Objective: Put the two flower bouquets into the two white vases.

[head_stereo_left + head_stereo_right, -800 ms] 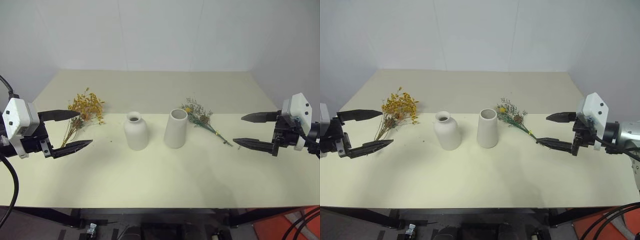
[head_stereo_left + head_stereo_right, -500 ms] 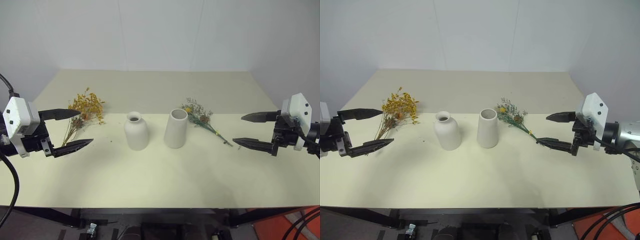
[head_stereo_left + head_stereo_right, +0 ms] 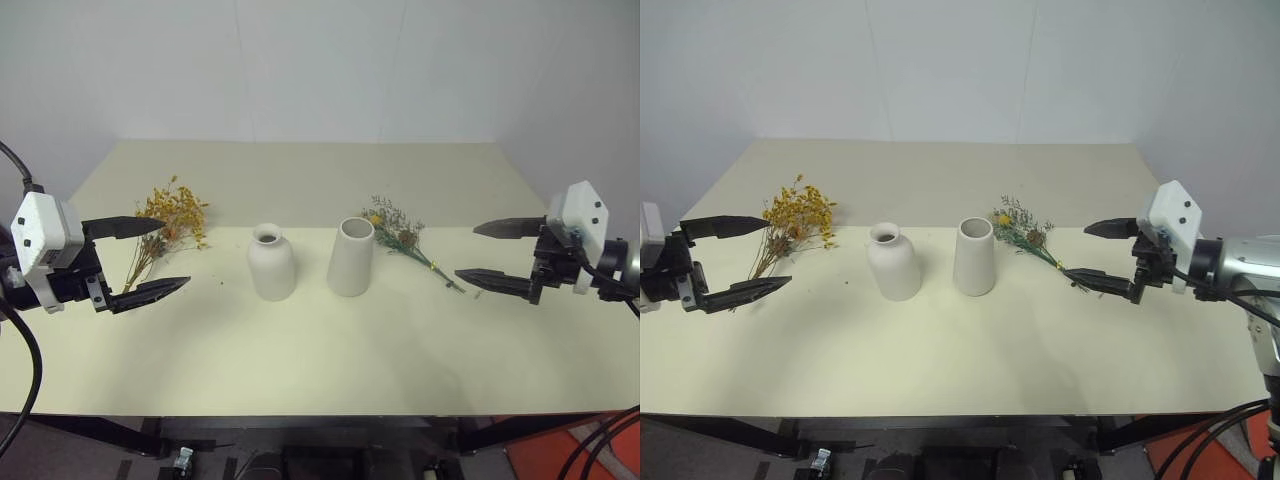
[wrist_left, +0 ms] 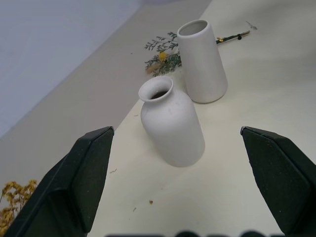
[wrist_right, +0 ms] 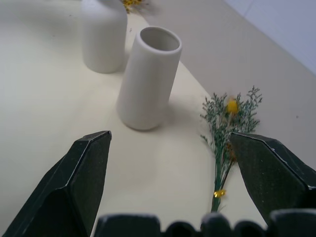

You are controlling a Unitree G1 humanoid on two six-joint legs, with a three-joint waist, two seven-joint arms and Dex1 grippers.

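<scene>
The bushy yellow-orange bouquet [image 3: 170, 220] lies on the table's left part, and the grey-green bouquet [image 3: 400, 237] lies right of centre with its stems pointing right. Between them stand the rounded bottle vase [image 3: 272, 262] and, to its right, the cylinder vase [image 3: 351, 257], both upright and empty. My left gripper [image 3: 176, 253] hovers open beside the yellow-orange bouquet's stems, pointing at the vases. My right gripper [image 3: 466, 251] is open too, its lower fingertip close to the grey-green bouquet's stem ends. Seen from the right wrist, the stems [image 5: 221, 168] lie between the fingers, further off.
The pale table [image 3: 320, 360] runs back to a white wall. A few dried crumbs lie near the bottle vase [image 4: 172, 123]. The table's front edge is below both grippers.
My right gripper has moved a little left, closer to the grey-green bouquet's stem ends. The left gripper has stayed almost where it was. Vases and bouquets have not moved.
</scene>
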